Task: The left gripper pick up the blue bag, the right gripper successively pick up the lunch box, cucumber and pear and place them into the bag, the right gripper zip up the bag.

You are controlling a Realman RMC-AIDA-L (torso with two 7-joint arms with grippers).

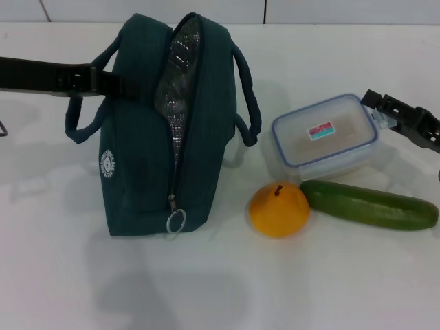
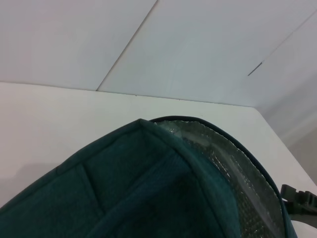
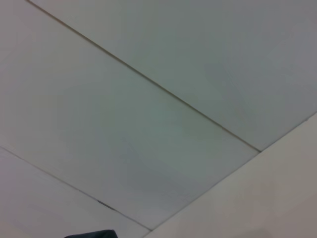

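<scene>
- The left gripper reaches in at the blue bag's near handle, apparently steadying it upright; its fingers have closed there.
- The bag stands unzipped, silver lining showing, ready for loading.
- The right gripper sits at the lunch box's far corner, its opening unclear.
- The pear and cucumber lie on the table just in front of the box.

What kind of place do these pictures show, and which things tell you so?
Probably a robot test bench in a lab, not a kitchen: a plain white table against a bare panelled wall, with only staged items, the blue bag, lunch box, pear and cucumber.
</scene>
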